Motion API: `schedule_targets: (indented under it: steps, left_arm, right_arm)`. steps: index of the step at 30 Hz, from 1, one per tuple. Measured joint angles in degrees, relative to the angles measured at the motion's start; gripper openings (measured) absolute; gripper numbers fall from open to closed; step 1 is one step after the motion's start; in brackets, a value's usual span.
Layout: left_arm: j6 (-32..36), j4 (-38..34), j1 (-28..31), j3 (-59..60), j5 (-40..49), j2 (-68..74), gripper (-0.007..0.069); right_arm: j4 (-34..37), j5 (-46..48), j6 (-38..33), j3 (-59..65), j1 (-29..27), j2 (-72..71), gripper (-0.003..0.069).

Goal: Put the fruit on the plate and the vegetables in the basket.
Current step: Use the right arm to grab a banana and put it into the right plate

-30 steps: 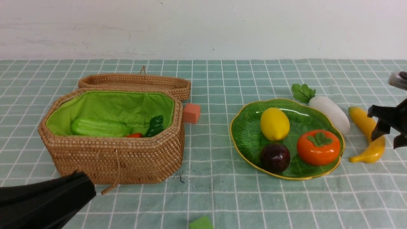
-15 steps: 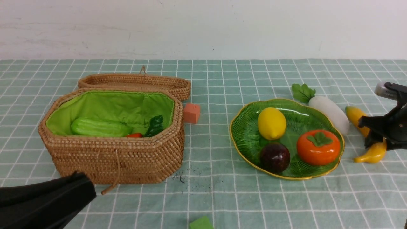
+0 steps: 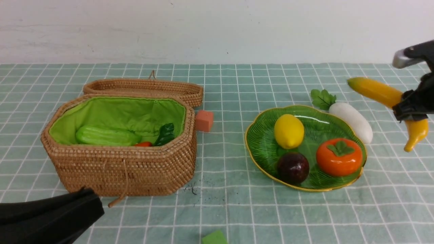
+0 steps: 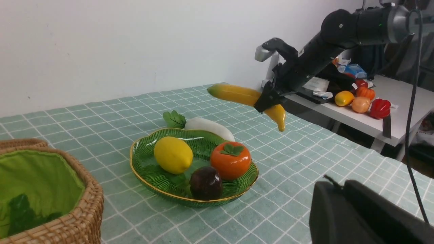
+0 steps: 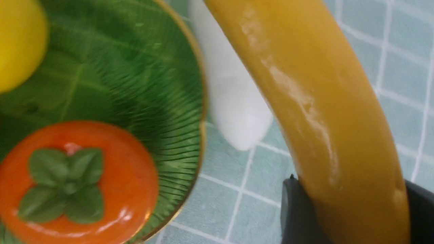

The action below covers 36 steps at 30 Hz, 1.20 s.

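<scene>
Right gripper (image 3: 411, 109) clamped on banana (image 3: 374, 90). Banana held clear of the cloth (image 3: 223, 206), right of plate (image 3: 262, 144), up beside radish (image 3: 351, 120). Left gripper (image 3: 89, 208) closed, held up in front of basket (image 3: 135, 169).
</scene>
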Motion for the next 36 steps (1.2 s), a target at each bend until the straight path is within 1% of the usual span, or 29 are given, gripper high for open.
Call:
schedule_targets:
  steps: [1,2,5,8,11,14,16,22,26,29,31,32,33,34,36]
  left_arm:
    - [0.0,0.0,0.0,0.0,0.0,0.0,0.0036]
    - [0.0,0.0,0.0,0.0,0.0,0.0,0.0036]
    - [0.0,0.0,0.0,0.0,0.0,0.0,0.0036]
    - [0.0,0.0,0.0,0.0,0.1,0.0,0.0035]
    - [0.0,0.0,0.0,0.0,0.23,0.0,0.0035]
    - [-0.05,0.0,0.0,0.0,0.73,0.0,0.0035]
    - [-0.05,0.0,0.0,0.0,1.06,0.0,0.0035]
    - [-0.05,0.0,0.0,0.0,1.3,0.0,0.0036]
    - [-0.05,0.0,0.0,0.0,1.19,0.0,0.0037]
    - [-0.05,0.0,0.0,0.0,1.11,0.0,0.0039]
    - [-0.05,0.0,0.0,0.0,1.06,0.0,0.0039]
    - [-0.05,0.0,0.0,0.0,1.06,0.0,0.0039]
    - [-0.05,0.0,0.0,0.0,1.06,0.0,0.0039]
    - [-0.05,0.0,0.0,0.0,1.06,0.0,0.0039]
    - [-0.05,0.0,0.0,0.0,1.06,0.0,0.0039]
  right_arm:
    - [0.55,-0.07,-1.19,0.0,0.17,0.0,0.0323]
    - [4.14,-0.21,-8.59,-0.07,1.14,0.52,0.0323]
    - [13.26,-0.43,-20.77,-2.01,2.46,3.9,0.0323]
    - [16.05,-0.32,-25.61,-5.58,2.95,7.47,0.0323]
    - [16.67,-0.11,-24.67,-8.2,3.09,10.75,0.0323]
    - [16.8,-0.29,-20.19,-10.16,3.09,14.1,0.0323]
    - [16.68,-0.36,-19.26,-10.64,3.09,15.2,0.0323]
    - [16.23,-0.07,-19.56,-10.83,3.15,16.54,0.0323]
    - [16.18,2.43,-20.97,-10.89,3.65,16.54,0.0334]
    - [16.18,4.02,-21.3,-10.95,4.18,16.54,0.04]
    - [16.24,4.65,-20.6,-10.95,4.18,16.12,0.047]
    - [16.17,4.93,-19.89,-10.95,4.18,15.66,0.0491]
    - [16.11,4.93,-19.89,-10.95,4.18,15.52,0.0491]
    - [15.83,4.93,-18.55,-10.95,4.18,14.2,0.0515]
    - [15.12,4.39,-16.08,-10.95,4.18,11.89,0.0528]
